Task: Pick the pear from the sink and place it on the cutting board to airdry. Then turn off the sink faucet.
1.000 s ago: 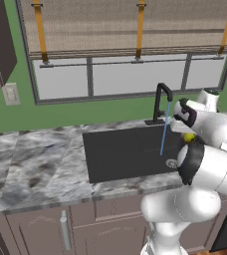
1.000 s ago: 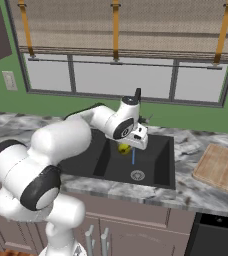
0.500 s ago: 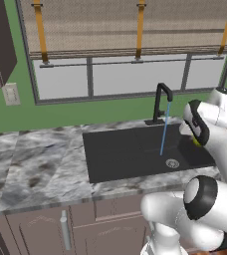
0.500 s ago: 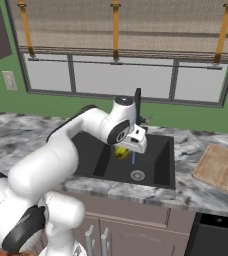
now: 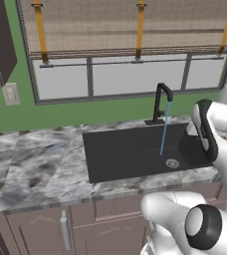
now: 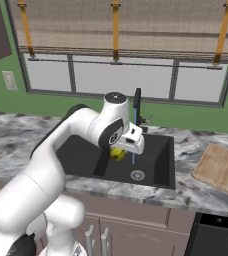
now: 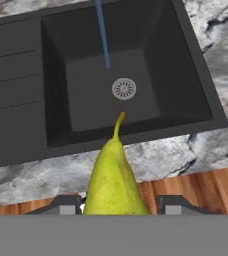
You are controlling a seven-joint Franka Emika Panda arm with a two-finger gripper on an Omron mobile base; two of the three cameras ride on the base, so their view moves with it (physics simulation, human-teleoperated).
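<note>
The fingers (image 7: 114,205) clamp the small yellow-green pear (image 7: 114,182), lifted above the dark charcoal sink basin (image 7: 86,65). Water from the thin black gooseneck faucet (image 6: 137,105) is running; a wet pear could slip before reaching the tan wooden cutting board (image 6: 220,167) right of the basin.

Pear (image 7: 113,182): yellow-green, tapered, thin stem up in the hand view; clamped between the jaws, raised clear of the sink (image 6: 86,155). In the right base view, pear (image 6: 117,154) hangs above the basin, just left of the water stream.

Sink: dark charcoal rectangular basin, round silver drain, sunk in the grey marbled worktop.

Sink faucet (image 5: 160,102): black gooseneck at the sink's back rim, blue stream running.

Cutting board (image 6: 221,166): tan wood, flat, right of the sink.
</note>
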